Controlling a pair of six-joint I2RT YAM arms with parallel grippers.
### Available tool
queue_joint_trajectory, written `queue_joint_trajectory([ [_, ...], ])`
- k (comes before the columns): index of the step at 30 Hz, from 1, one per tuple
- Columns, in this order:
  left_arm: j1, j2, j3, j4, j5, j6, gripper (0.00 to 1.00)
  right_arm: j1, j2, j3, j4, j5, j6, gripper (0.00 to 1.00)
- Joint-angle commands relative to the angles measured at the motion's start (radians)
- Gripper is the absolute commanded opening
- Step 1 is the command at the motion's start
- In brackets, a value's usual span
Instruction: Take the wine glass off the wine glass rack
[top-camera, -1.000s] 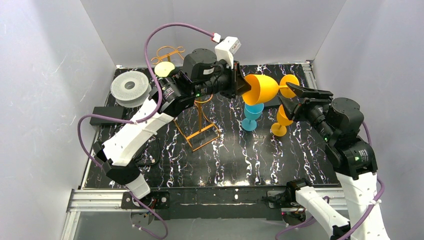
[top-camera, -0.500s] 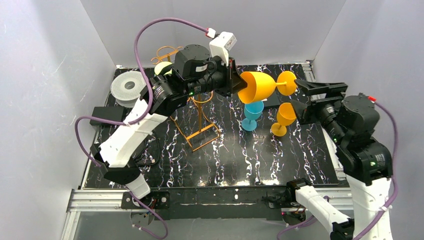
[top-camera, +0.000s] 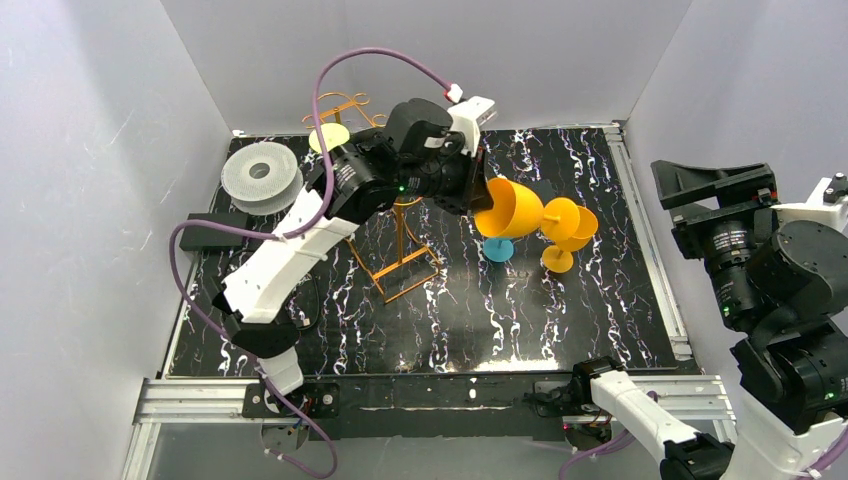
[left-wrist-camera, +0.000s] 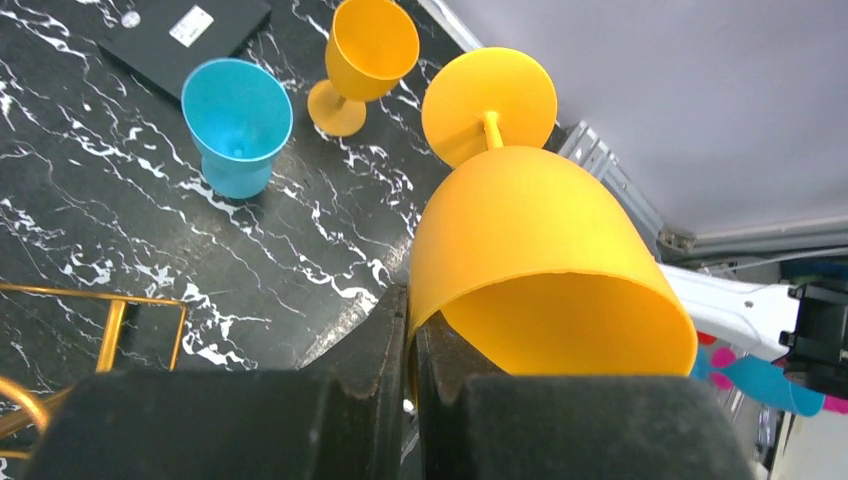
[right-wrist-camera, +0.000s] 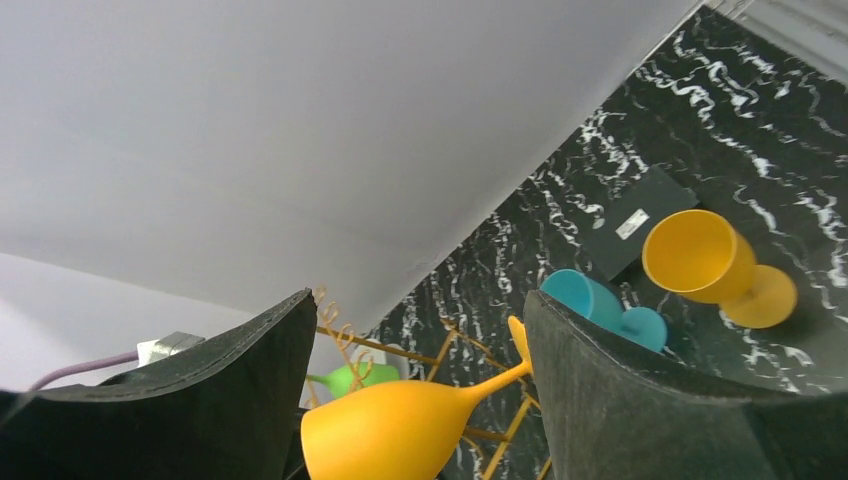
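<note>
My left gripper (top-camera: 480, 194) is shut on the rim of an orange wine glass (top-camera: 514, 208), held on its side above the table with its foot (top-camera: 560, 218) pointing right. In the left wrist view the two fingers (left-wrist-camera: 412, 330) pinch the bowl's wall (left-wrist-camera: 530, 230). The orange-gold wine glass rack (top-camera: 400, 255) stands behind and to the left of it, apart from the glass. A green glass (right-wrist-camera: 350, 380) still hangs on the rack (right-wrist-camera: 400, 350). My right gripper (top-camera: 716, 198) is open at the far right, with nothing between its fingers (right-wrist-camera: 420, 300).
A blue glass (top-camera: 497, 248) and a smaller orange glass (top-camera: 562, 242) stand upright under the held glass's foot. A white spool (top-camera: 261, 177) and a black box (top-camera: 212, 231) lie at the left. A flat black box (right-wrist-camera: 635, 222) lies behind the two standing glasses.
The right gripper has opened wider and drawn back to the right, away from the held glass's foot. The left arm has tipped the glass downward, towards the standing glasses.
</note>
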Motion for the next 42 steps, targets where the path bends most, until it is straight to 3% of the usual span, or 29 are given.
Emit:
queue_joint_trajectory([
  [1, -0.023, 0.021, 0.060, -0.105, 0.067, 0.036, 0.00, -0.002, -0.007, -0.006, -0.012, 0.063, -0.109, 0.83],
  [9, -0.058, 0.107, 0.126, -0.253, 0.068, 0.072, 0.00, -0.003, -0.003, -0.011, -0.020, 0.040, -0.163, 0.82],
  [20, -0.111, 0.166, 0.022, -0.380, -0.055, 0.196, 0.00, -0.003, -0.031, -0.048, 0.020, 0.034, -0.209, 0.82],
  [42, -0.118, 0.323, -0.113, -0.426, -0.192, 0.242, 0.00, -0.002, -0.072, -0.108, 0.035, 0.001, -0.270, 0.82],
])
